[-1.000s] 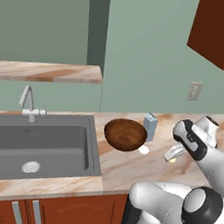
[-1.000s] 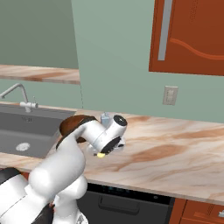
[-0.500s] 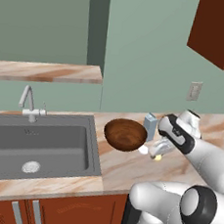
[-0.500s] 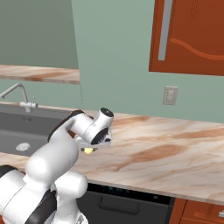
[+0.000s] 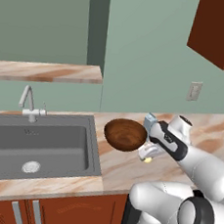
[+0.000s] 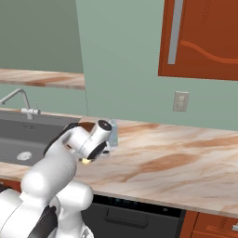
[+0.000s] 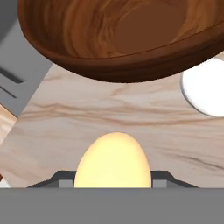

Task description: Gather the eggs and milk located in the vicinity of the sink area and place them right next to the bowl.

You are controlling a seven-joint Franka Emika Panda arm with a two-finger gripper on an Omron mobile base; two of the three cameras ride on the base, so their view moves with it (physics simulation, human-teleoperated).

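Sink (image 5: 42, 140) far left, nothing in basin. Bowl (image 5: 126, 134) on counter (image 5: 127, 170) just right of sink; milk (image 5: 149, 122) already beside bowl's far right rim. Gripper (image 5: 147, 155) clamped on egg (image 7: 113, 161), hovering just off bowl's near right side. Step in hand, likely: placing egg. Next: lower to bare counter close by bowl, part fingers gently, mind rolling.

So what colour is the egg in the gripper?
Pale yellowish cream; the egg shows best in the hand view.
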